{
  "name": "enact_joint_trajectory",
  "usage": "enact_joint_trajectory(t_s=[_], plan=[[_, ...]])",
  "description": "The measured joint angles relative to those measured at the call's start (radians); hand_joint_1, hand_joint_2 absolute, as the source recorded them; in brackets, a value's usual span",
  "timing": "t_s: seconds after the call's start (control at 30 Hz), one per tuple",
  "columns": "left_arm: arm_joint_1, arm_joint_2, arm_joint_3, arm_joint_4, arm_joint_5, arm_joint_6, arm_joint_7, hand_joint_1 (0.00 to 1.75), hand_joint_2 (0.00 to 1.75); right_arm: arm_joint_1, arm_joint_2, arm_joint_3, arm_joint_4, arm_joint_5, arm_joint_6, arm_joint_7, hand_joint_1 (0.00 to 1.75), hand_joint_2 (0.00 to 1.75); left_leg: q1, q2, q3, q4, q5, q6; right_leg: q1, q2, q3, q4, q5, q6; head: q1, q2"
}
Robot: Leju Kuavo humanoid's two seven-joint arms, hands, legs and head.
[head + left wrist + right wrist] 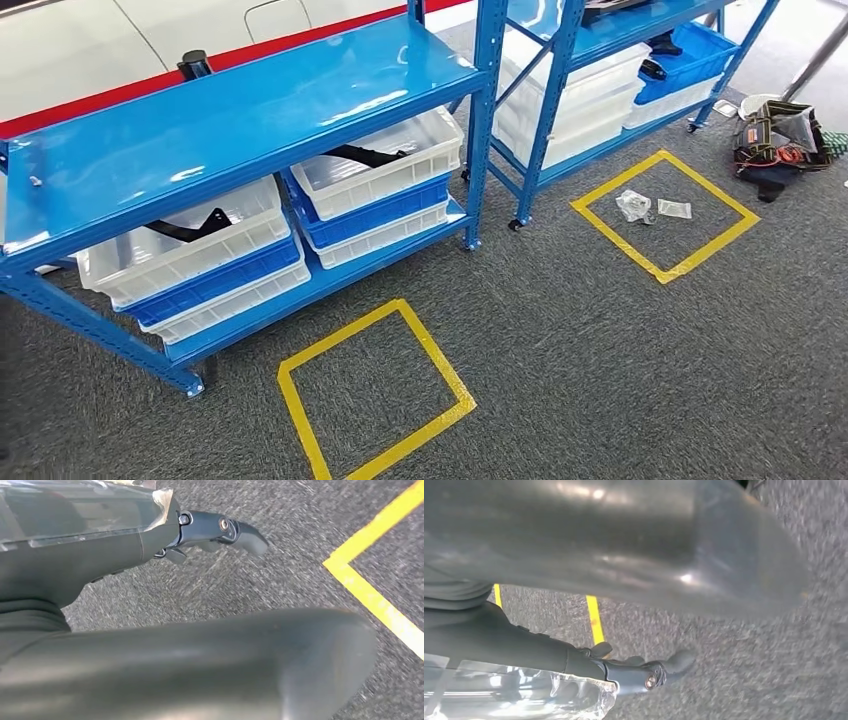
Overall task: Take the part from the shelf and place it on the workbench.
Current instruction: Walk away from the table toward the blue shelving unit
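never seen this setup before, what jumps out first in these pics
The bright blue metal shelf rack at the left of the head view strikes first, its lower level holding stacked white and blue plastic bins, two with a black bracket-like part inside. On the grey carpet in front lie two yellow tape squares; the farther one encloses small clear plastic bags.

No text, label, brand or number can be read anywhere. The blue shelf (240, 110), the white bins (375, 165) and the blue bins (215, 285) carry no legible marking. The yellow tape squares (375, 395) on the floor are plain outlines without writing. The small clear packets (650, 208) and the dark bag (780, 145) are too small to read.
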Motion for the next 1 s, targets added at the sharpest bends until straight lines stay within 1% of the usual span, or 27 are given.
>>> enact_joint_trajectory(t_s=[0.03, 0.07, 0.1, 0.17, 0.2, 0.23, 0.27, 0.3, 0.33, 0.37, 0.4, 0.47, 0.5, 0.53, 0.57, 0.6, 0.67, 0.7, 0.73, 0.77, 0.8, 0.83, 0.87, 0.9, 0.93, 0.97, 1.0], plan=[[0.003, 0.0, 0.001, 0.0, 0.0, 0.0, 0.0, 0.0, 0.0, 0.0, 0.001, 0.0, -0.004, 0.001, 0.0, 0.0, 0.0, 0.0, 0.003, -0.013, 0.005, -0.007, 0.004, 0.003, 0.0, -0.002, 0.003, 0.001, -0.003, 0.004, 0.0, 0.0], [0.005, 0.0, 0.002, 0.0, 0.0, 0.0, 0.0, 0.0, 0.0, -0.001, 0.002, 0.0, -0.007, 0.002, 0.0, 0.0, 0.0, 0.0, 0.007, -0.027, 0.011, -0.016, 0.01, 0.008, 0.0, 0.018, 0.0, 0.013, -0.012, 0.007, 0.001, 0.0], [0.005, 0.0, 0.003, 0.0, 0.0, 0.0, 0.0, 0.0, 0.0, 0.0, 0.003, 0.0, -0.01, 0.003, 0.0, 0.0, 0.0, 0.0, 0.012, -0.041, 0.016, -0.025, 0.016, 0.013, 0.0, 0.048, -0.009, 0.04, -0.027, 0.008, 0.003, 0.0], [0.001, -0.003, 0.005, 0.0, 0.0, 0.0, -0.001, 0.0, 0.0, 0.004, 0.001, -0.001, -0.012, 0.003, 0.0, 0.001, 0.0, 0.0, 0.017, -0.072, 0.019, -0.031, 0.022, 0.018, -0.004, 0.121, -0.069, 0.164, -0.081, 0.002, 0.009, 0.0], [0.001, -0.004, 0.005, 0.0, 0.0, 0.0, -0.001, 0.0, 0.0, 0.006, 0.001, -0.002, -0.012, 0.003, 0.001, 0.002, 0.0, 0.0, 0.017, -0.09, 0.018, -0.031, 0.023, 0.019, -0.005, 0.135, -0.102, 0.227, -0.102, 0.004, 0.011, 0.0], [0.002, -0.006, 0.005, 0.0, 0.0, 0.0, 0.0, 0.0, 0.0, 0.008, 0.0, -0.003, -0.012, 0.002, 0.001, 0.002, 0.0, 0.0, 0.018, -0.108, 0.018, -0.03, 0.023, 0.019, -0.006, 0.143, -0.128, 0.273, -0.113, 0.007, 0.012, 0.0], [0.003, -0.006, 0.005, 0.0, 0.0, 0.0, 0.0, 0.0, 0.0, 0.01, -0.001, -0.004, -0.012, 0.002, 0.001, 0.003, 0.0, 0.0, 0.018, -0.123, 0.019, -0.03, 0.023, 0.018, -0.008, 0.144, -0.134, 0.276, -0.105, 0.015, 0.012, 0.0], [0.005, -0.006, 0.005, 0.0, 0.0, 0.0, 0.0, 0.0, 0.0, 0.01, -0.001, -0.005, -0.012, 0.002, 0.001, 0.003, 0.0, 0.0, 0.019, -0.141, 0.02, -0.029, 0.022, 0.017, -0.01, 0.149, -0.119, 0.234, -0.078, 0.027, 0.012, 0.0], [0.005, -0.006, 0.006, 0.0, 0.0, 0.0, 0.0, 0.0, 0.0, 0.01, -0.002, -0.006, -0.012, 0.002, 0.001, 0.003, 0.0, 0.0, 0.021, -0.154, 0.021, -0.027, 0.021, 0.015, -0.014, 0.159, -0.092, 0.169, -0.046, 0.038, 0.012, 0.0], [0.005, -0.006, 0.006, 0.0, 0.0, 0.0, 0.0, 0.0, 0.0, 0.011, -0.002, -0.007, -0.012, 0.002, 0.001, 0.003, 0.0, 0.0, 0.022, -0.167, 0.021, -0.024, 0.02, 0.011, -0.018, 0.179, -0.063, 0.098, -0.015, 0.047, 0.013, 0.0], [0.005, -0.007, 0.006, 0.0, 0.0, 0.0, 0.0, 0.0, 0.0, 0.011, -0.002, -0.008, -0.013, 0.003, 0.001, 0.003, 0.0, 0.0, 0.022, -0.18, 0.02, -0.019, 0.017, 0.006, -0.021, 0.196, -0.038, 0.038, 0.01, 0.048, 0.014, 0.0], [0.006, -0.007, 0.007, 0.0, 0.0, 0.0, -0.001, 0.0, 0.0, 0.009, -0.002, -0.009, -0.015, 0.008, 0.004, 0.004, 0.0, 0.0, 0.02, -0.198, 0.014, -0.015, 0.014, -0.006, -0.02, 0.21, -0.02, -0.001, 0.021, 0.034, 0.015, 0.0], [0.007, -0.007, 0.008, 0.0, 0.0, 0.001, -0.002, 0.0, 0.0, 0.008, -0.001, -0.009, -0.016, 0.011, 0.005, 0.005, 0.0, 0.0, 0.02, -0.206, 0.011, -0.014, 0.015, -0.012, -0.017, 0.203, -0.018, -0.002, 0.022, 0.023, 0.015, 0.0], [0.009, -0.006, 0.01, 0.0, 0.0, 0.001, -0.002, 0.0, 0.0, 0.007, 0.0, -0.01, -0.017, 0.013, 0.007, 0.005, 0.0, 0.0, 0.021, -0.209, 0.009, -0.014, 0.015, -0.016, -0.019, 0.194, -0.016, -0.003, 0.024, 0.017, 0.014, 0.0], [0.01, -0.006, 0.011, 0.0, -0.001, 0.002, -0.002, 0.0, 0.0, 0.008, 0.001, -0.011, -0.018, 0.017, 0.008, 0.006, 0.0, 0.0, 0.021, -0.193, 0.005, -0.007, 0.011, -0.02, -0.022, 0.184, -0.015, -0.004, 0.025, 0.012, 0.013, 0.0], [0.01, -0.006, 0.013, 0.0, -0.002, 0.003, -0.002, 0.0, 0.0, 0.008, 0.003, -0.012, -0.019, 0.02, 0.009, 0.006, 0.0, 0.0, 0.02, -0.165, -0.007, 0.017, -0.004, -0.025, -0.025, 0.173, -0.013, -0.005, 0.025, 0.005, 0.009, 0.0], [0.006, -0.007, 0.016, 0.0, -0.007, 0.003, -0.004, 0.0, 0.0, 0.012, 0.005, -0.017, -0.021, 0.025, 0.01, 0.006, 0.0, 0.0, 0.02, -0.098, -0.059, 0.121, -0.059, -0.034, -0.023, 0.145, -0.011, -0.006, 0.022, -0.009, 0.001, 0.0], [0.005, -0.007, 0.017, 0.0, -0.009, 0.003, -0.005, 0.0, 0.0, 0.015, 0.006, -0.021, -0.022, 0.027, 0.01, 0.006, 0.0, 0.0, 0.023, -0.082, -0.097, 0.192, -0.09, -0.038, -0.021, 0.128, -0.01, -0.006, 0.02, -0.015, -0.001, 0.0], [0.005, -0.007, 0.017, 0.0, -0.01, 0.003, -0.005, 0.0, 0.0, 0.017, 0.006, -0.025, -0.022, 0.028, 0.01, 0.006, 0.0, 0.0, 0.025, -0.075, -0.129, 0.25, -0.109, -0.04, -0.019, 0.112, -0.01, -0.006, 0.018, -0.017, -0.001, 0.0], [0.006, -0.008, 0.018, 0.0, -0.011, 0.003, -0.005, 0.0, 0.0, 0.019, 0.006, -0.029, -0.022, 0.029, 0.01, 0.006, 0.0, 0.0, 0.027, -0.072, -0.147, 0.281, -0.112, -0.041, -0.018, 0.097, -0.009, -0.006, 0.017, -0.019, -0.002, 0.0], [0.008, -0.008, 0.018, 0.0, -0.013, 0.003, -0.005, 0.0, 0.0, 0.019, 0.006, -0.032, -0.023, 0.031, 0.01, 0.006, 0.0, 0.0, 0.028, -0.068, -0.142, 0.267, -0.093, -0.04, -0.018, 0.082, -0.007, -0.006, 0.015, -0.02, -0.002, 0.0], [0.009, -0.008, 0.019, 0.0, -0.015, 0.002, -0.005, 0.0, 0.0, 0.019, 0.007, -0.033, -0.024, 0.032, 0.01, 0.006, 0.0, 0.0, 0.028, -0.059, -0.117, 0.216, -0.061, -0.036, -0.017, 0.068, -0.005, -0.006, 0.012, -0.019, -0.002, 0.0], [0.009, -0.007, 0.019, 0.0, -0.017, 0.002, -0.005, 0.0, 0.0, 0.018, 0.008, -0.035, -0.025, 0.033, 0.01, 0.006, 0.0, 0.0, 0.026, -0.042, -0.08, 0.147, -0.027, -0.03, -0.016, 0.057, -0.001, -0.006, 0.01, -0.018, -0.002, 0.0], [0.007, -0.007, 0.019, 0.0, -0.019, 0.002, -0.005, 0.0, 0.0, 0.018, 0.009, -0.036, -0.025, 0.034, 0.011, 0.006, 0.0, 0.0, 0.021, -0.014, -0.042, 0.076, -0.002, -0.022, -0.012, 0.046, 0.003, -0.006, 0.006, -0.014, -0.002, 0.0], [0.005, -0.007, 0.019, 0.0, -0.02, 0.001, -0.005, 0.0, 0.0, 0.018, 0.009, -0.038, -0.026, 0.034, 0.011, 0.006, 0.0, 0.0, 0.015, 0.005, -0.018, 0.031, 0.01, -0.016, -0.009, 0.035, 0.006, -0.006, 0.002, -0.009, -0.001, 0.0], [0.003, -0.007, 0.019, 0.0, -0.023, 0.001, -0.005, 0.0, 0.0, 0.018, 0.009, -0.041, -0.026, 0.034, 0.012, 0.005, 0.0, 0.0, 0.01, 0.017, -0.006, 0.007, 0.012, -0.011, -0.006, 0.024, 0.01, -0.007, -0.002, -0.004, 0.0, 0.0], [0.002, -0.007, 0.019, 0.0, -0.025, 0.0, -0.005, 0.0, 0.0, 0.018, 0.009, -0.045, -0.026, 0.035, 0.012, 0.003, 0.0, 0.0, 0.006, 0.014, -0.003, -0.003, 0.009, -0.008, -0.004, 0.011, 0.015, -0.01, -0.005, 0.001, 0.0, 0.0]])
